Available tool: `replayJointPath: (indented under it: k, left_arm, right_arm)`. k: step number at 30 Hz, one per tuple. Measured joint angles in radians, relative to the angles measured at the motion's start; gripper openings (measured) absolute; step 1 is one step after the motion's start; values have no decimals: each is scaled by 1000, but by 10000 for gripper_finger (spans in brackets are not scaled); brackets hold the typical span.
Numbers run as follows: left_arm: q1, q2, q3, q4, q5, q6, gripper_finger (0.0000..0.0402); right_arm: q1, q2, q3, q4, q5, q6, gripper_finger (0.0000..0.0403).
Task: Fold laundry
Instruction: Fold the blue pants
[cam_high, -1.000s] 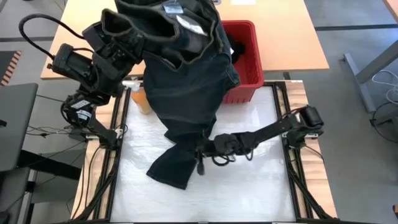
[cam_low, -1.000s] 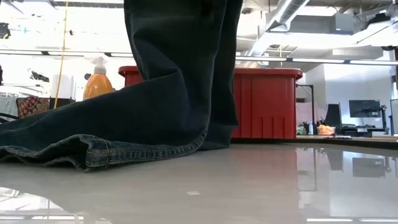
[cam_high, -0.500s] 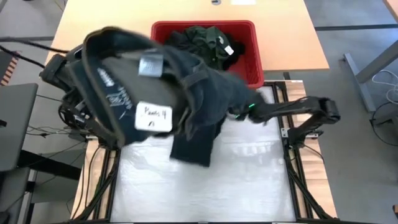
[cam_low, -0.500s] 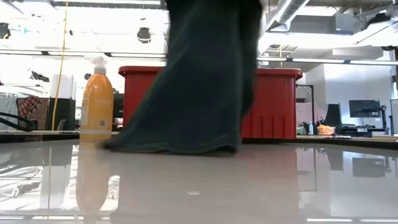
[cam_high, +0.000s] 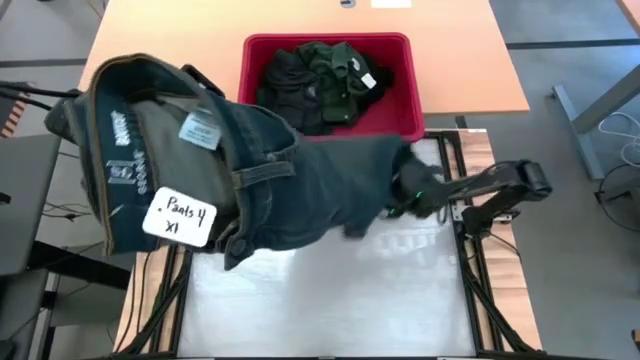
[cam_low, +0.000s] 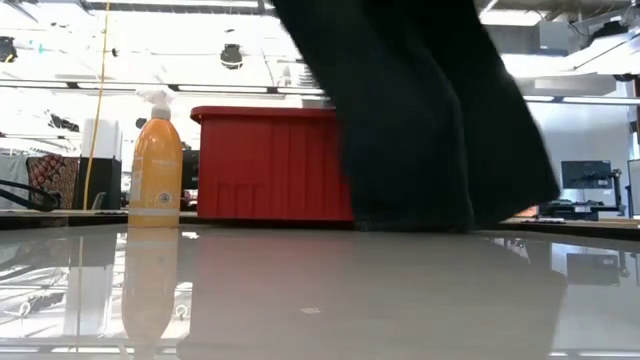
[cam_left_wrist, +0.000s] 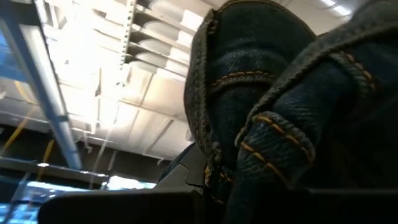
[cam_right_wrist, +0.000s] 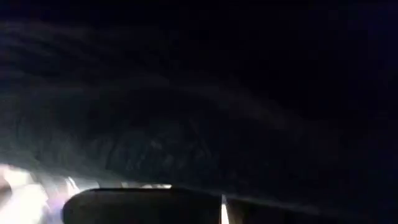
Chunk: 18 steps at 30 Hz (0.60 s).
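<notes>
1. You have one pair of jeans (cam_high: 250, 170) out of the red basket (cam_high: 405, 125). It hangs in the air in front of the basket, stretched sideways like a hammock. Nothing is folded yet.
2. The waist end, with a white tag (cam_high: 180, 218) that says "Pants 4", is lifted high, out past the basket's left end. The left gripper is hidden under the cloth there. In the left wrist view you see a thick seam of the jeans bunched right in front of its fingers, so I think it is pinched shut on the waist.
3. The right gripper (cam_high: 405, 190) is just in front of the basket's right corner, at the leg end. Its fingers are closed tight, and the cloth wraps over them, so it looks like it holds the leg.
4. More dark and green clothes (cam_high: 320, 75) sit inside the basket, waiting.
5. The table (cam_high: 330, 310) in front of the basket has no folded clothes on it.
6. What is left for you: lay the jeans flat, fold them, then do the rest. You are near the start.
</notes>
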Motion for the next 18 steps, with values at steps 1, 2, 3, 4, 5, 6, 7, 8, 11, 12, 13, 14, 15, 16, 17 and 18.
replayJointPath:
  k: [1, 2, 3, 4, 5, 6, 7, 8, 11, 12, 13, 14, 15, 16, 17, 18]
  left_arm:
    - [1, 0, 0, 0, -9, 1, 22]
    - [3, 0, 0, -1, -18, 3, 22]
    - [3, 0, 0, -2, -21, 4, 22]
    - [3, 0, 0, -2, -21, 5, 22]
    - [3, 0, 0, -4, -22, 5, 22]
    - [3, 0, 0, -7, -24, 6, 22]
    - [3, 0, 0, -11, -22, 6, 22]
    - [3, 1, 0, -17, -21, 6, 22]
    - [4, 1, 0, -55, -20, 14, 22]
    - [2, -1, 0, -77, -19, 22, 22]
    - [-1, -3, 0, -111, -15, 33, 22]
    - [-5, -5, 0, -144, -12, 45, 22]
    - [-6, -11, 0, -189, -6, 65, 22]
    - [-9, -15, 0, -247, 7, 89, 22]
    - [-11, -21, 0, -303, 23, 109, 23]
    - [-11, -25, 0, -362, 38, 129, 23]
  right_arm:
    - [6, 6, 13, 66, 24, -70, 18]
    - [8, 0, 36, 141, 46, -125, 18]
    - [7, -21, 49, 191, 51, -156, 18]
    - [5, -37, 60, 212, 63, -162, 18]
    - [5, -50, 67, 209, 65, -158, 18]
    - [5, -57, 67, 188, 68, -140, 18]
    - [7, -58, 67, 164, 67, -114, 18]
    - [10, -56, 67, 138, 66, -97, 18]
    - [11, -33, 62, 99, 87, -109, 18]
    - [12, -24, 54, 93, 97, -131, 18]
    - [14, -22, 51, 109, 107, -156, 18]
    - [15, -34, 52, 148, 105, -179, 18]
    - [14, -59, 54, 172, 101, -202, 18]
    - [13, -82, 56, 205, 101, -218, 18]
    - [12, -107, 52, 222, 101, -234, 18]
    - [12, -123, 41, 222, 102, -249, 18]
